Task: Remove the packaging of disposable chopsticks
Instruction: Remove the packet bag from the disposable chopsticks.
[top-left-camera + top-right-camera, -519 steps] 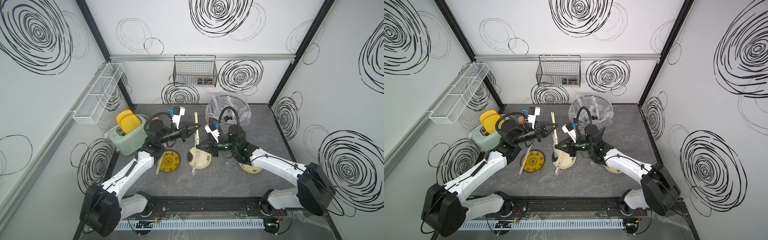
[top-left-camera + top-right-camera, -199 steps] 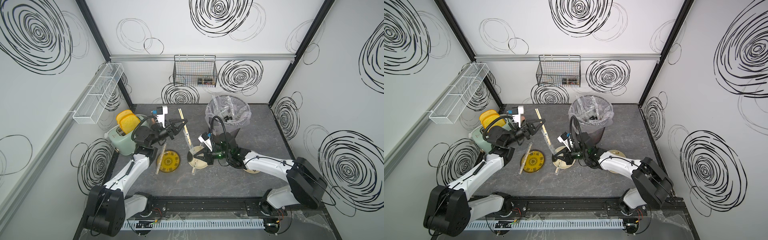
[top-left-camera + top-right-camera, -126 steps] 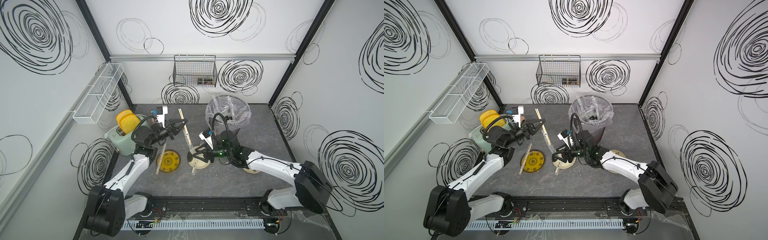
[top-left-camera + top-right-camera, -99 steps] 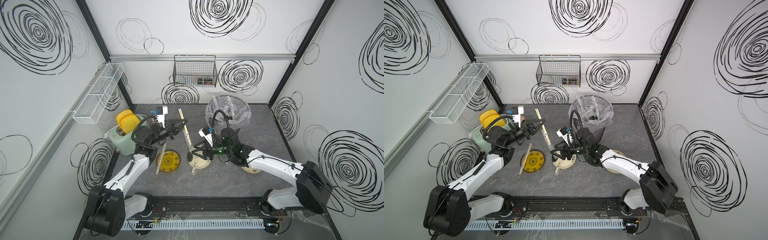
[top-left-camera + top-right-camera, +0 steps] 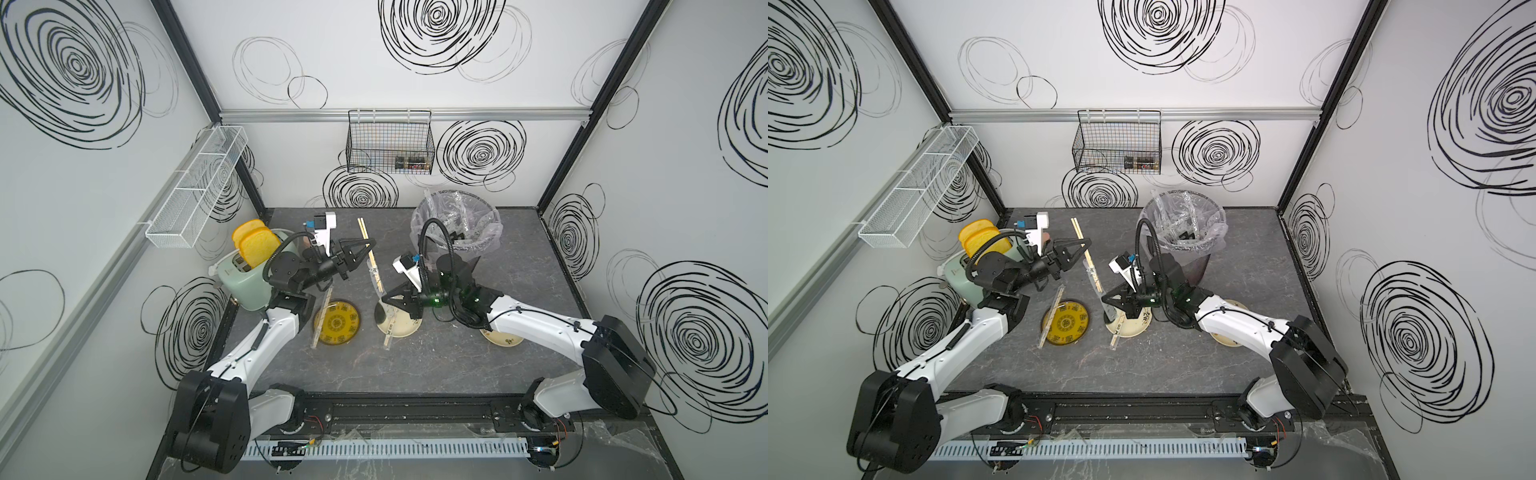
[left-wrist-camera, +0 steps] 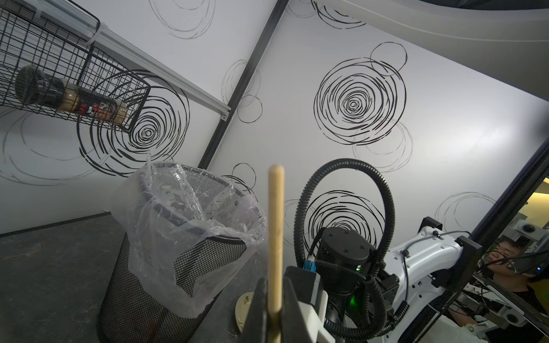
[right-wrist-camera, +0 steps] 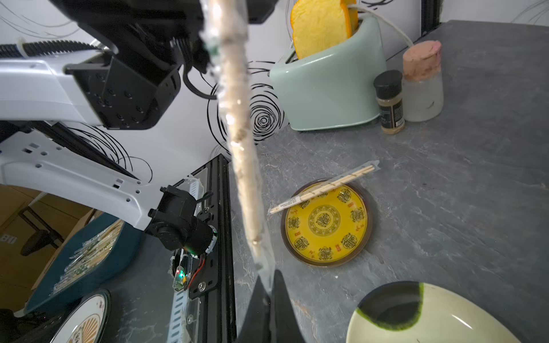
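chopsticks (image 5: 364, 230) are sitting clamped in my left pincer (image 5: 368, 247) while my right pincer (image 5: 384, 298) is pinching their packaging (image 5: 377, 279).

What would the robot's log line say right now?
left gripper: shut on chopsticks | right gripper: shut on packaging | packaging: partly on

Arms: my left arm (image 5: 274, 332) and right arm (image 5: 540, 328) wear white shells with black joints.
Pincers: left pincer (image 5: 371, 246) and right pincer (image 5: 384, 300), black and wedge-shaped.
Cabling: I see a ribbed black hose (image 5: 421, 241) at each wrist.
Light: green dot (image 5: 435, 296) on my right wrist.
Base: black rail (image 5: 415, 411).
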You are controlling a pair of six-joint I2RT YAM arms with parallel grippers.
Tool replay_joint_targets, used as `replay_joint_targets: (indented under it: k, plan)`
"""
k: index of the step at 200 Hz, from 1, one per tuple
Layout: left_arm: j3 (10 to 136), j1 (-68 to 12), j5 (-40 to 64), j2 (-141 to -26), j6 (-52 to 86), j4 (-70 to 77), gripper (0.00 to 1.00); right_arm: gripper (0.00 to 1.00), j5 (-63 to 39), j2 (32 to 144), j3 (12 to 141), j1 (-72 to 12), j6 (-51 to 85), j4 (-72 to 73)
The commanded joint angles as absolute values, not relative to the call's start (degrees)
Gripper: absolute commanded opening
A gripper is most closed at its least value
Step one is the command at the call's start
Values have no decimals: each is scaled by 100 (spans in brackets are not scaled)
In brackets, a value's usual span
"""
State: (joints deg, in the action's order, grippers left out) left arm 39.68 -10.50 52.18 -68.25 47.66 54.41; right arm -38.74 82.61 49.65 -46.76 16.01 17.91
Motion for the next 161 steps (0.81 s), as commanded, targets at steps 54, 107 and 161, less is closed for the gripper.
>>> replay_joint_targets:
  k: [54,107,161]
  plan:
    - [3991,-1071,5322,-6790,4799,5755,0,0,-3910,7876,4359,-4720,1666,1881]
    - [3999,-1079,5335,-6807,4799,5748,0,48,-3793,7840,4596,-4729,1574,1778]
    - [4001,-1085,5361,-6812,4808,5756,0,52,-3708,8040,5171,-4730,1449,1652]
